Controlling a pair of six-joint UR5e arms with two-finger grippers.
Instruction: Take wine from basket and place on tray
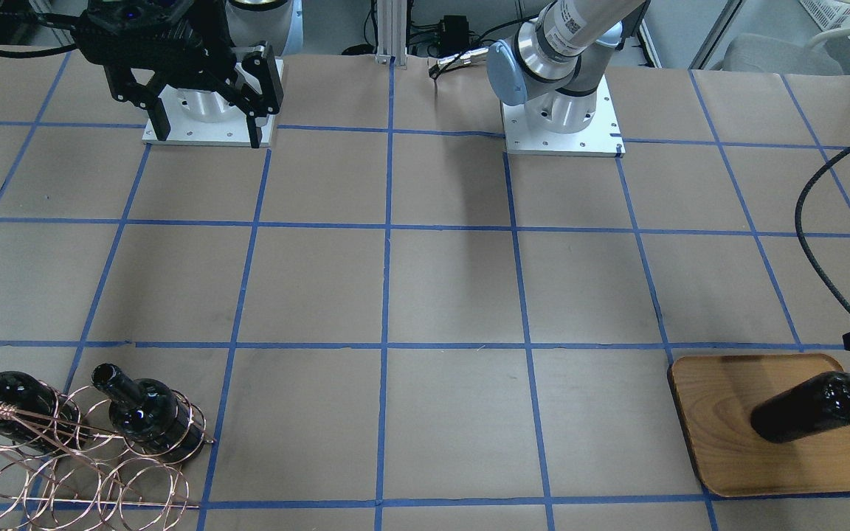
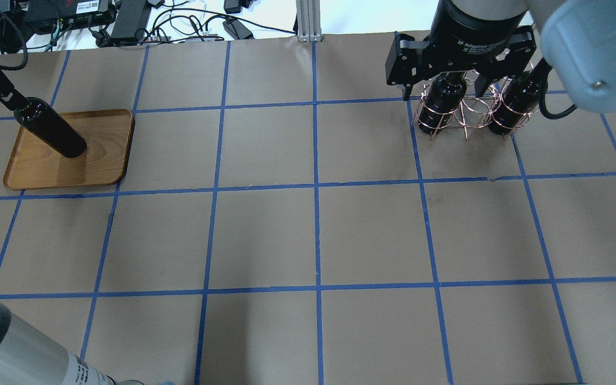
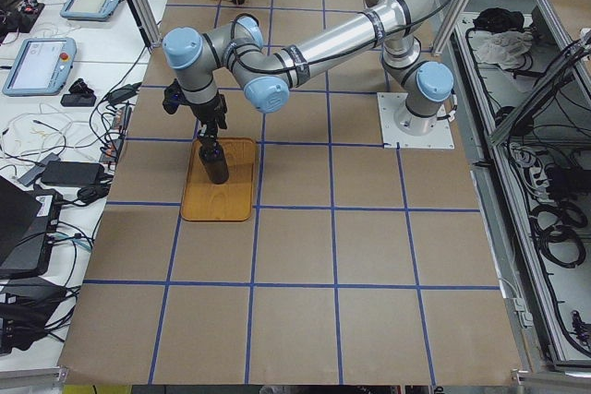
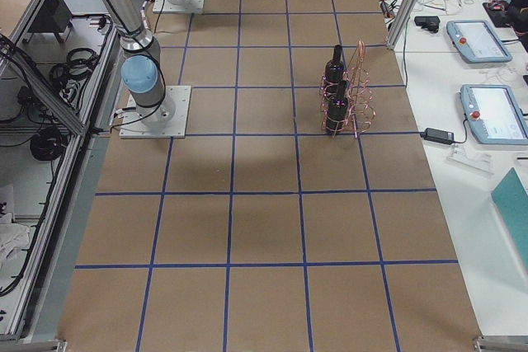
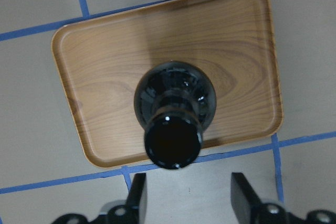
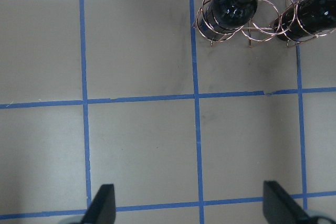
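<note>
A black wine bottle stands upright on the wooden tray, also seen from overhead and from straight above in the left wrist view. My left gripper hovers just above its mouth, fingers apart and not touching it. The tray lies at the far left. The copper wire basket at the far right holds two more bottles. My right gripper is open and empty, raised high and set back from the basket.
A black cable loops over the table near the tray. The arm bases stand on white plates at the robot's edge. Operator desks with tablets run along the far side.
</note>
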